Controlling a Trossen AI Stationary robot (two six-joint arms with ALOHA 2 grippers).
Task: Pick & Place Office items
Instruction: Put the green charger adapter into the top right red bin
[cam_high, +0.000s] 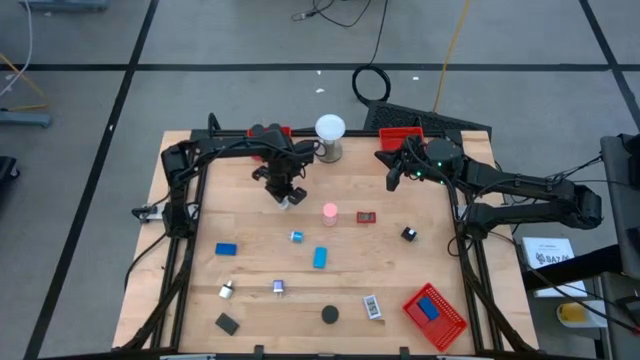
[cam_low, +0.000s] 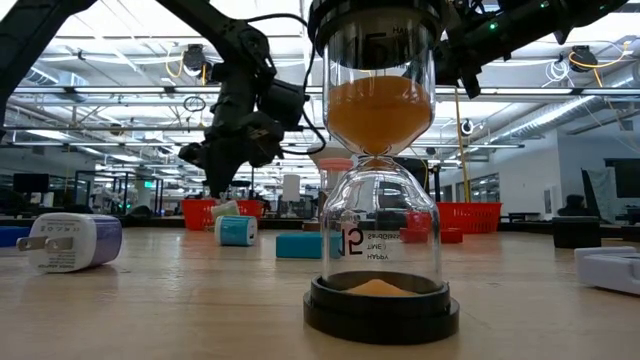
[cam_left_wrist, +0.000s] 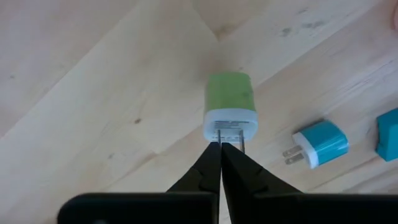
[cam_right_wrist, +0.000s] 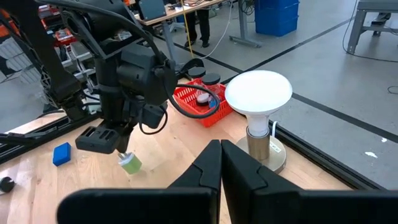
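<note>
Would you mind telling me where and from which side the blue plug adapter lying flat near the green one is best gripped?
Judging by its pose, grip the blue plug adapter across its boxy body, coming from above. It lies flat on the table with its prongs sticking out sideways, so the two flat sides are free, while the thin prongs offer a poorer hold.

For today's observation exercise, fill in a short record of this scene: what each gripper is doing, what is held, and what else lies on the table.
left gripper: shut on the prongs of the green plug, above the table's far middle
right gripper: shut, holding nothing, at the far right near the white lamp
red basket: near right corner, with a blue item inside
hourglass: upright, orange sand mostly in the top bulb
table: wooden, with small blue, black and white items scattered on it
</note>
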